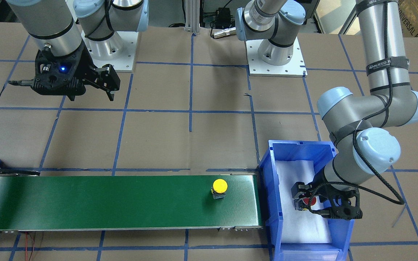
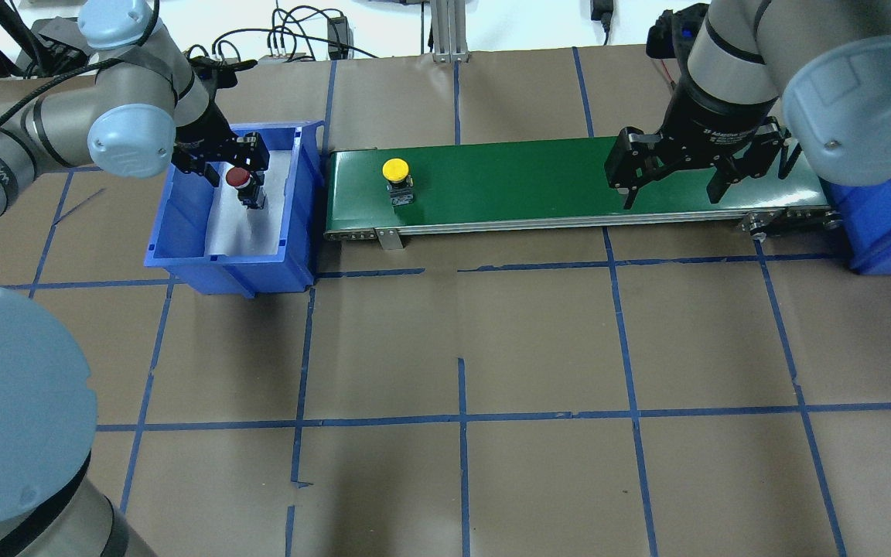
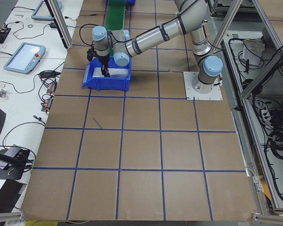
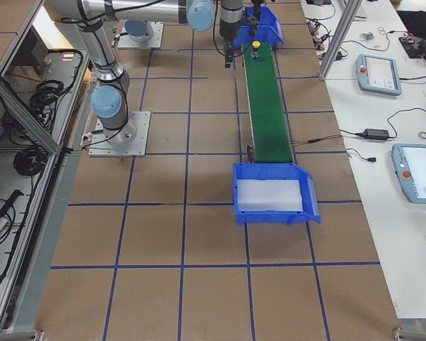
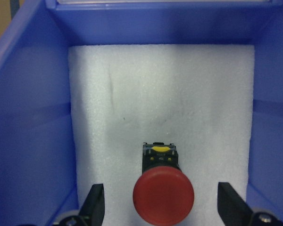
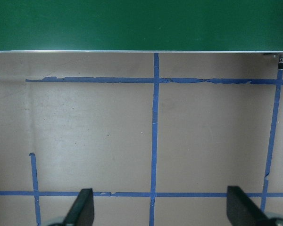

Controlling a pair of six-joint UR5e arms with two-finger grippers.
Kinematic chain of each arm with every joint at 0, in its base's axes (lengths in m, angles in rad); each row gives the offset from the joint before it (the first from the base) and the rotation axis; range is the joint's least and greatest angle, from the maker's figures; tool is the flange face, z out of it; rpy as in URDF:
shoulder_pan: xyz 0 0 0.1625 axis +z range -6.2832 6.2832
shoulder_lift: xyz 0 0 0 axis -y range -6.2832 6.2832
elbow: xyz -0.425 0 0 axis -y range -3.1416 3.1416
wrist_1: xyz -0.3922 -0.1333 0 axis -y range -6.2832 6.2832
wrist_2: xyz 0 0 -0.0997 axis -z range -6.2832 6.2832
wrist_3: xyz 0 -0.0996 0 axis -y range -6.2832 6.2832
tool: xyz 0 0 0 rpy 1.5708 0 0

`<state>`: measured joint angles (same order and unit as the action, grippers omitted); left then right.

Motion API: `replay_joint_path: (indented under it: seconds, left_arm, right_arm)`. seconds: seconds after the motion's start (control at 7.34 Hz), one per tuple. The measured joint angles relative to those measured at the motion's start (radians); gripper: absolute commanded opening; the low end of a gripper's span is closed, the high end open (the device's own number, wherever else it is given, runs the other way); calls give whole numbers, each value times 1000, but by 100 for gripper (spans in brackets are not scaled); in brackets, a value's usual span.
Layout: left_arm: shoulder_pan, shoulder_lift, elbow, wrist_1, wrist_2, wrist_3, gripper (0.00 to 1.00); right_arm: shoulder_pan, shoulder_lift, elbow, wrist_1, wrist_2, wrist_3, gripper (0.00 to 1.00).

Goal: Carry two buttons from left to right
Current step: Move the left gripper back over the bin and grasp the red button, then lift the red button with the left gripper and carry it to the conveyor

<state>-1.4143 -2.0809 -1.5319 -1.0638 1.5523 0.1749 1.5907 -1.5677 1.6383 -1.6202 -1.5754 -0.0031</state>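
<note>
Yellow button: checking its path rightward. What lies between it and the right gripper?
Only bare conveyor belt and table lie between the yellow button and the right gripper, per the front-facing view.

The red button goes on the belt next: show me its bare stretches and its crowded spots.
Bare: the long green belt from the yellow button to the right-hand blue bin. Crowded: the short strip between that button and the left bin, where the open left gripper straddles the red button.
</note>
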Motion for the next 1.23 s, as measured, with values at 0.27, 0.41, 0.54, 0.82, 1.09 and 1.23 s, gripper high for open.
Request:
replay_joint_path:
  seconds: [0.27, 0.41, 0.54, 0.82, 1.09, 1.23]
  left_arm:
    - [0, -2, 4, 4, 1, 1, 33]
    - [0, -2, 6, 4, 2, 1, 34]
    - [0, 0, 7, 4, 2, 1, 35]
    - [-1, 60, 18, -11, 11, 0, 36]
    - [-4, 165, 17, -93, 43, -7, 36]
    - [-8, 187, 17, -114, 48, -13, 36]
  right_arm:
    - [0, 0, 0, 0, 0, 0, 100]
    - [0, 0, 0, 0, 0, 0, 100]
    - [0, 0, 0, 0, 0, 0, 100]
    - [0, -1, 3, 0, 0, 0, 100]
    - [1, -2, 9, 0, 0, 0, 100]
    - [1, -3, 10, 0, 0, 1, 100]
